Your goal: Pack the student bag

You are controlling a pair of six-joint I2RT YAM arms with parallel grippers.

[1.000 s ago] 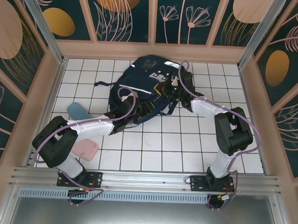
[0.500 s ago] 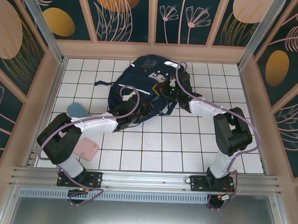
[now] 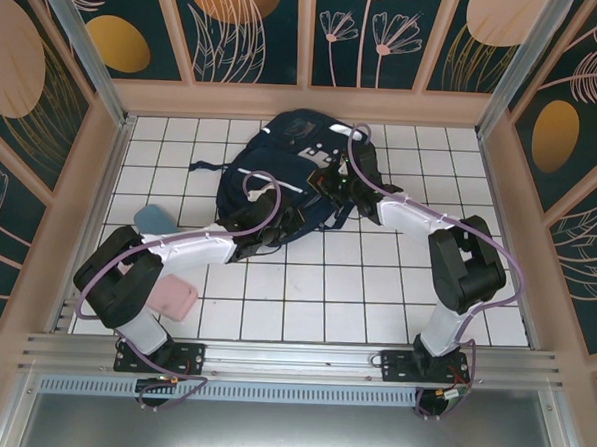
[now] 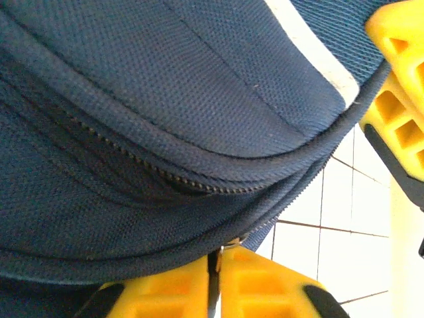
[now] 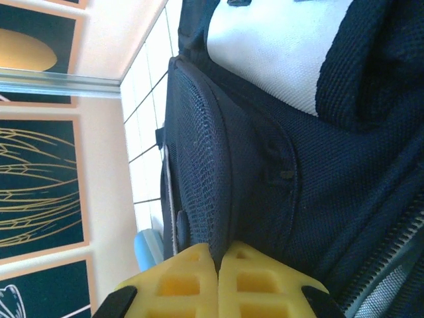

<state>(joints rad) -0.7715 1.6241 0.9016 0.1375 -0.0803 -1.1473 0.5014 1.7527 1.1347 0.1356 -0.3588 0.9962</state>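
Note:
The student bag, a navy backpack with a thin white stripe and grey patches, lies at the back middle of the tiled table. My left gripper is at the bag's near edge. In the left wrist view its yellow fingers are shut on the small metal zipper pull under the bag's zipped seam. My right gripper reaches in from the right. In the right wrist view it is shut on a fold of the bag's dark mesh fabric, beside a grey patch.
A light-blue flat case lies left of the bag and shows again as the light-blue case. A pink case lies near the left arm's base. Patterned walls enclose the table on three sides. White tiles stretch in front of the bag.
The left gripper has stayed at the bag's near edge and closed on the zipper pull. The right gripper stays shut on the bag and has hardly moved.

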